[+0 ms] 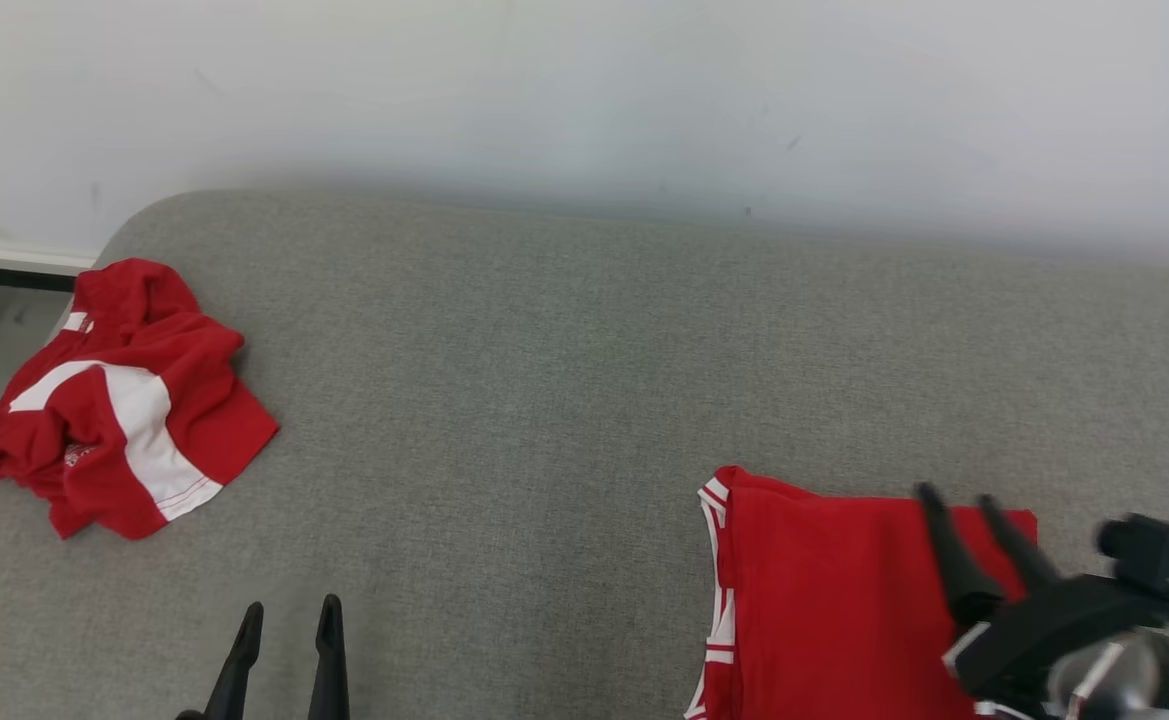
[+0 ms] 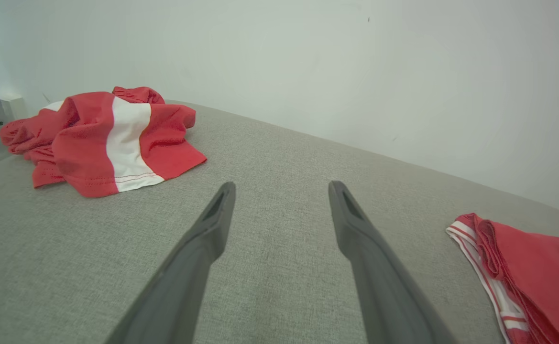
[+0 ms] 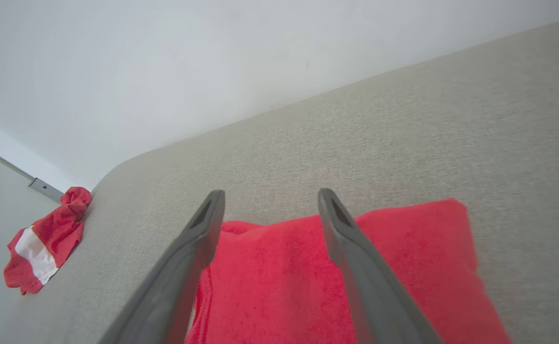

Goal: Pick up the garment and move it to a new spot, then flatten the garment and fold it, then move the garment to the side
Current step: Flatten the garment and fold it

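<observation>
Over on the right of the grey padded surface (image 1: 544, 400), the folded red garment (image 1: 824, 600) lies flat, parked aside I'd guess. Right tool (image 1: 959, 496) hangs open above it, gripping nothing. Left tool (image 1: 290, 605) is open too, well apart from the crumpled garment (image 1: 134, 400) far left.

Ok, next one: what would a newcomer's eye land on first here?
Two patches of red on the grey cushioned surface: a crumpled red-and-white garment at its far left edge and a folded red garment with white trim at the near right. The right end effector hangs open over the folded one; the left end effector is open too.
</observation>
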